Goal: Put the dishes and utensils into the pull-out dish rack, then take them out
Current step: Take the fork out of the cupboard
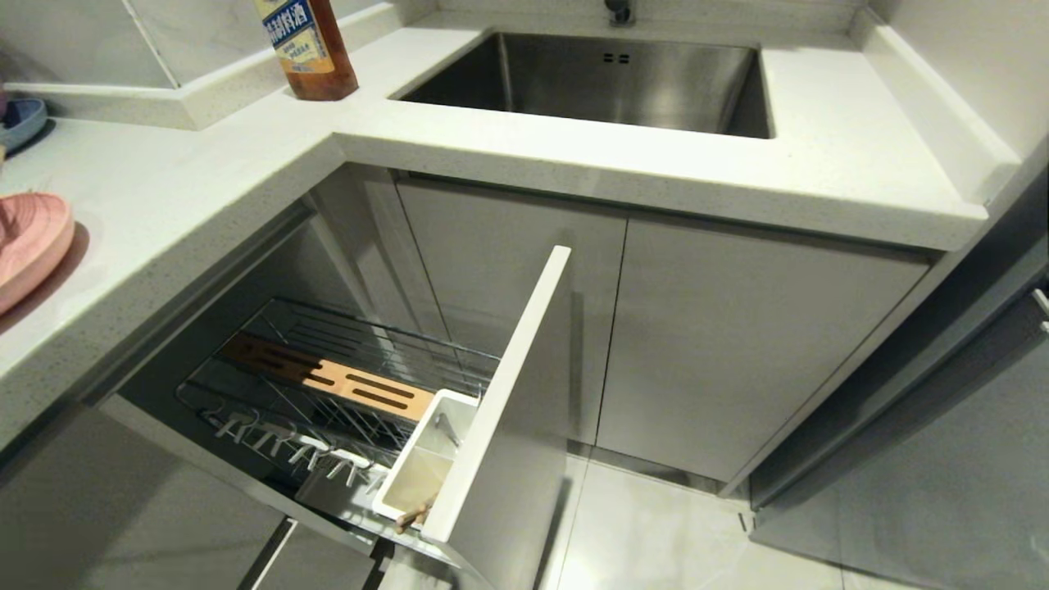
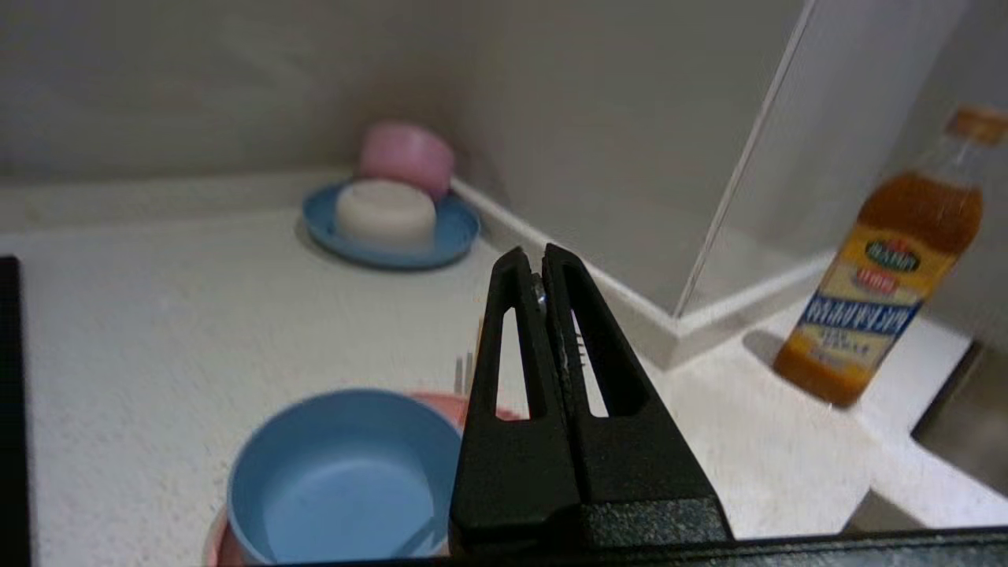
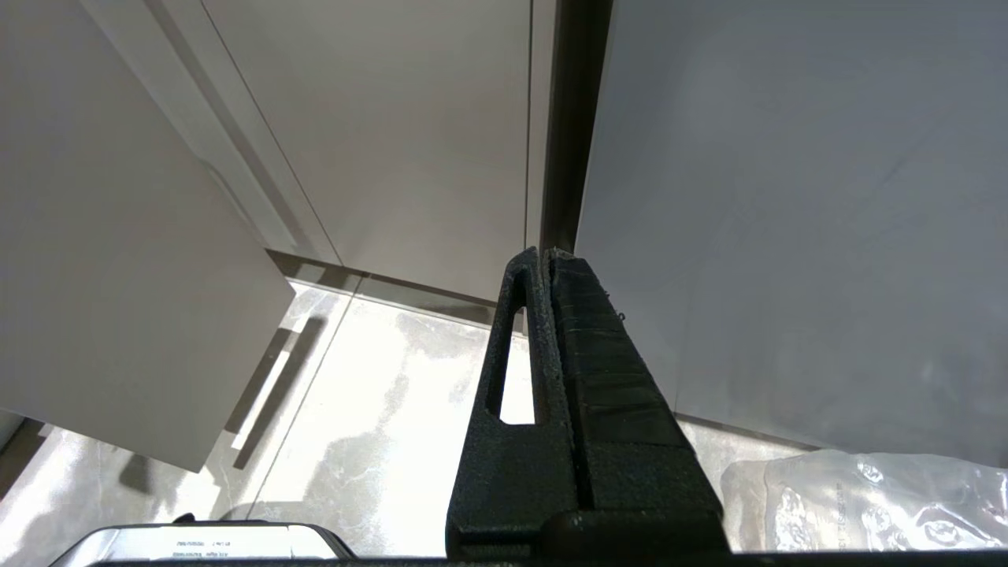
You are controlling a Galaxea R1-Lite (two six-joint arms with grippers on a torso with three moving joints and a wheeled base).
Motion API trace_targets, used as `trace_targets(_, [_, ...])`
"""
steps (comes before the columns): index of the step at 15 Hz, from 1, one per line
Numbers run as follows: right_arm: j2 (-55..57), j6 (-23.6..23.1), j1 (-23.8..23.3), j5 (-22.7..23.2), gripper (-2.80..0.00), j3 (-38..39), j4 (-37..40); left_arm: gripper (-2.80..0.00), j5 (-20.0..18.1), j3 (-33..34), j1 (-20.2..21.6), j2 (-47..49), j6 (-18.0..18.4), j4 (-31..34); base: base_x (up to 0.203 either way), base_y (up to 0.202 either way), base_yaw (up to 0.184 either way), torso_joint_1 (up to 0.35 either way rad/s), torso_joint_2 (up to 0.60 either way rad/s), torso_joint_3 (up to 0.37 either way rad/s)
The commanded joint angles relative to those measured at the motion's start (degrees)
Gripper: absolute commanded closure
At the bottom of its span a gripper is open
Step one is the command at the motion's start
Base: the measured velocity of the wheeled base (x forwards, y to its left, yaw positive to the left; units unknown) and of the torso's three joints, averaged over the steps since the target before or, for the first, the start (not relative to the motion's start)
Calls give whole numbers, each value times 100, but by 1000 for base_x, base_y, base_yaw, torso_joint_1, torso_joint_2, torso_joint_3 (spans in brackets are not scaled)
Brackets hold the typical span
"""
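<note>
My left gripper [image 2: 534, 253] hovers over the counter, out of the head view. It is shut on a thin silver piece, and fork tines [image 2: 579, 345] show just behind its fingers. Below it the light-blue bowl [image 2: 339, 472] sits on the pink plate [image 2: 441, 405], whose edge also shows at the counter's left [image 1: 29, 242]. The pull-out dish rack [image 1: 270, 328] stands open below the counter, with its wooden strip [image 1: 344, 378] and white cup [image 1: 426, 467]. A silver utensil [image 1: 445, 426] stands in the cup. My right gripper [image 3: 543, 253] hangs shut and empty over the floor.
A darker blue plate [image 2: 390, 236] with a white and a pink small bowl sits in the counter's corner. A brown bottle [image 2: 882, 276] stands near the sink [image 1: 590, 78]. The rack's grey front panel [image 1: 516, 426] juts out before the cabinet doors.
</note>
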Motion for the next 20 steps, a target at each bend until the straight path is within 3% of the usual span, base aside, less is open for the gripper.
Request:
trace_targets(1, [0, -3, -7, 0, 0, 9, -1, 0, 11, 176, 101, -172, -9, -190, 0, 0, 0, 0, 0, 0])
trace_targets(6, [0, 6, 1, 0, 0, 9, -1, 0, 3, 1082, 109, -266, 262, -966, 0, 0, 0, 0, 0, 0])
trace_targets(15, [0, 5, -1, 0, 0, 16, -1, 0, 3, 1285, 139, -185, 226, -1014, 0, 0, 0, 0, 0, 0])
trace_targets(20, [0, 6, 1, 0, 0, 9, -1, 0, 11, 1291, 131, -250, 231, -637, 0, 0, 0, 0, 0, 0])
